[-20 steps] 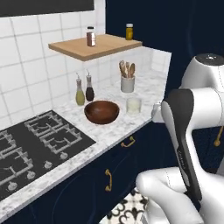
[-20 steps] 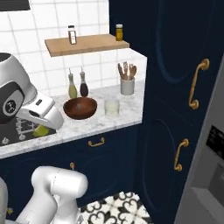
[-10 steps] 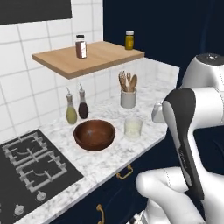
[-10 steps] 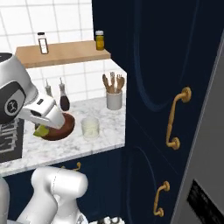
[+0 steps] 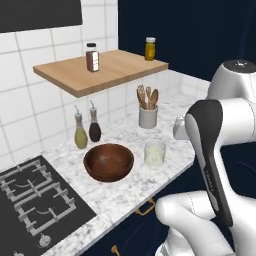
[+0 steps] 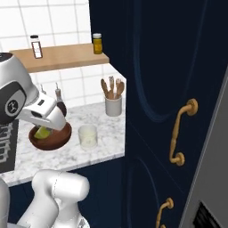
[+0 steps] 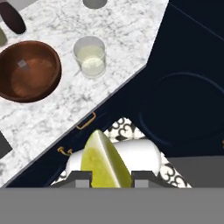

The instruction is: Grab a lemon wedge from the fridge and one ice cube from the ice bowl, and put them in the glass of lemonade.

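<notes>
Marble counter [image 5: 125,192] is the landmark for everything below, and it sits larger and closer in both base views than it did a second ago: the whole picture has shifted, so the base has driven in toward it, not the things on it. Beside the counter's right end, in the right base view, rise the navy cabinets [image 6: 151,89] with gold handles, and a grey strip of the fridge [image 6: 209,187] edges the frame beyond them. On the counter, near its front edge, stands the ice bowl [image 5: 108,161], dark brown wood; the hand view shows one pale ice cube [image 7: 22,64] lying inside it. The glass of lemonade [image 5: 155,153] stands just beside the bowl, toward the counter's corner, apart from it. Small is the lemon wedge [image 7: 105,162], clamped between the two finger tips of the gripper [image 7: 106,178], which are closed in on the fruit. In the hand view the gripper hangs out past the counter's front edge, over the floor, not yet above the glass. My judgement: the fridge step is done, and with the base now near, the arm must reach forward over the glass to drop the wedge.
</notes>
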Robot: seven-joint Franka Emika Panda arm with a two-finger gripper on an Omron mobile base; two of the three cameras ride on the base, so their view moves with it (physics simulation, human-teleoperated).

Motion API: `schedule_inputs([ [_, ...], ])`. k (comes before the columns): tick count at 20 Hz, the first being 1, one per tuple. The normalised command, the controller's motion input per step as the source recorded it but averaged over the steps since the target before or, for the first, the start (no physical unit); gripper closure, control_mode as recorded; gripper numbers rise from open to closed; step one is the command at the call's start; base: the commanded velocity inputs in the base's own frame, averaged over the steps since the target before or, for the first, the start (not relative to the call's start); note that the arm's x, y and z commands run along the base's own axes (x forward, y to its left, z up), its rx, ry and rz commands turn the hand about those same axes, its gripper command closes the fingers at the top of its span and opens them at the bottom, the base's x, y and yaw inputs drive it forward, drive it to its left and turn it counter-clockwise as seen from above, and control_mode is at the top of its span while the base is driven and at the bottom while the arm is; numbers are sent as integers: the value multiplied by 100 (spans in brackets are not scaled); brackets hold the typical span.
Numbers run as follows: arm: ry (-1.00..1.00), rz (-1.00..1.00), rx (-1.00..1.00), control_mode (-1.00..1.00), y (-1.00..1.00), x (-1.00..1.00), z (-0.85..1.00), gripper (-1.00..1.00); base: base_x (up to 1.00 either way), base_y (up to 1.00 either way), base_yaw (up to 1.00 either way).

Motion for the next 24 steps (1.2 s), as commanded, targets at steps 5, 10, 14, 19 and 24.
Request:
schedule_inputs([
  [5, 0, 0, 0, 100, 0, 0, 0, 100, 0, 0, 0],
  [10, 0, 0, 0, -100, 0, 36, -20, 100, 1, 0, 0],
  [14, 3, 5, 7, -100, 0, 100, -62, 100, 0, 0, 0],
  [19, 0, 3, 2, -100, 0, 81, -35, 100, 0, 0, 0],
  [24, 0, 0, 0, -100, 0, 79, -17, 100, 0, 0, 0],
])
